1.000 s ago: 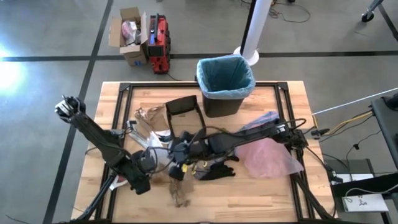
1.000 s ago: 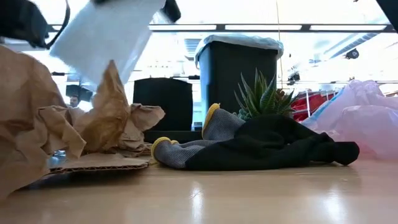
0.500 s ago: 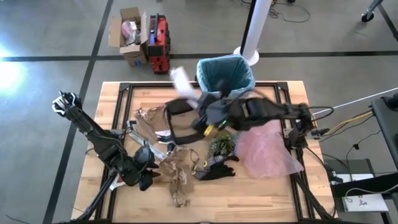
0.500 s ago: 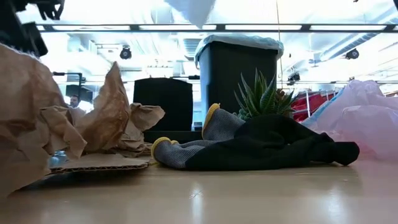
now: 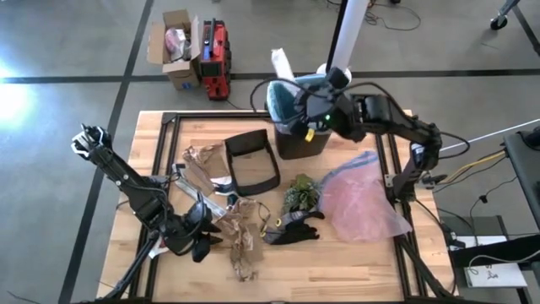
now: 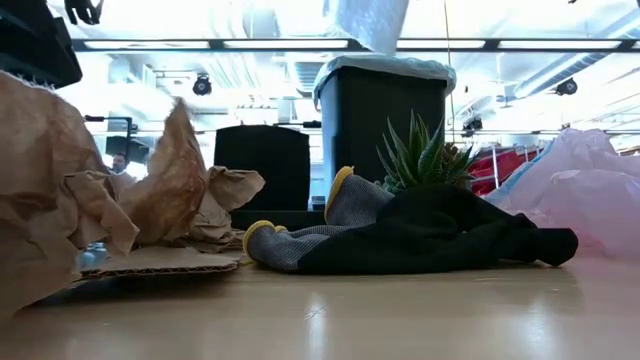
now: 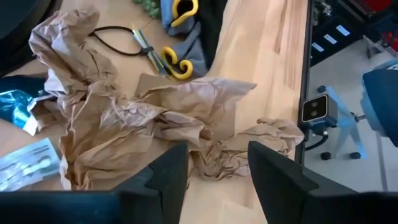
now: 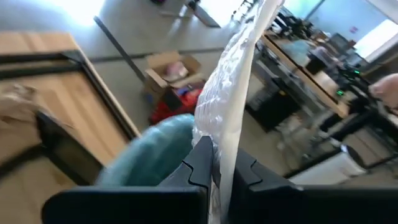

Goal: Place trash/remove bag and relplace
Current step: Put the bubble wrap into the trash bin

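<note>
right gripper (image 8: 214, 163) pinching white wrapper (image 8: 233, 93), over bag (image 5: 297, 95)

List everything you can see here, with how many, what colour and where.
Black plastic bin: one, table's far edge.
Teal-blue plastic liner: one, lining the bin.
White bubble-wrap piece: one, held above the bin.
Crumpled brown paper: several pieces, left-centre of the wooden table.
Black tray: one, beside the bin.
Green plant tuft: one, centre.
Black-and-yellow glove: one, near the plant.
Pink plastic bag: one, right side.
Cardboard box: one, floor.
Red case: one, floor.
Left claw: open, over brown paper.
Right claw: shut on the bubble wrap.
</note>
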Controlling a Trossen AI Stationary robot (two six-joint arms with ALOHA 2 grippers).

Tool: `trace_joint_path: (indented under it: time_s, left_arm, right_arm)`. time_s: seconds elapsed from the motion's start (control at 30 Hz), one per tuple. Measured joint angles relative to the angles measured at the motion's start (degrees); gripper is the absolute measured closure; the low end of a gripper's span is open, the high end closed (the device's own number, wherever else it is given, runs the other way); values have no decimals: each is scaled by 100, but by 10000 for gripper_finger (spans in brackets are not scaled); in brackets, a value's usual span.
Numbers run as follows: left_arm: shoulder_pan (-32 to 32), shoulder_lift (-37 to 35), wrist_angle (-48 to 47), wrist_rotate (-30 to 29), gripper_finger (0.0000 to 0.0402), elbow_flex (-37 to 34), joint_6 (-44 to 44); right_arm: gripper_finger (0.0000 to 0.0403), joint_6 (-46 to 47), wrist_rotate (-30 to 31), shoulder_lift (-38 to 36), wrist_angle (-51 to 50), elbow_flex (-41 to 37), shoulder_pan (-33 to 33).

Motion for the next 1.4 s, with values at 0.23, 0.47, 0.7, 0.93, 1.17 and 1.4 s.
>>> trace_joint_path:
  time_s: [0.23, 0.47, 0.7, 0.93, 1.17, 1.4]
  left_arm:
    - [-1, -22, -22, -3, 260, -22, -96]
    - [-1, -31, -43, -12, 261, -22, -270]
    - [-1, -31, -108, -130, 252, -26, -529]
    - [-4, -31, -106, -295, 246, -50, -810]
    - [-4, -31, -86, -393, 245, -52, -934]
    - [-4, -31, 28, -451, 253, -52, -1017]
  right_arm:
    - [400, -922, -1199, -63, -38, -151, -488]
    - [400, -1164, -1795, -35, -845, -409, -1100]
    - [400, -1009, -3375, -52, -908, -748, -1760]
    - [400, -850, -3868, -20, -881, -883, -2300]
    - [377, -729, -4646, -19, -868, -1351, -2733]
    - [282, -614, -4818, -31, -569, -1598, -2818]
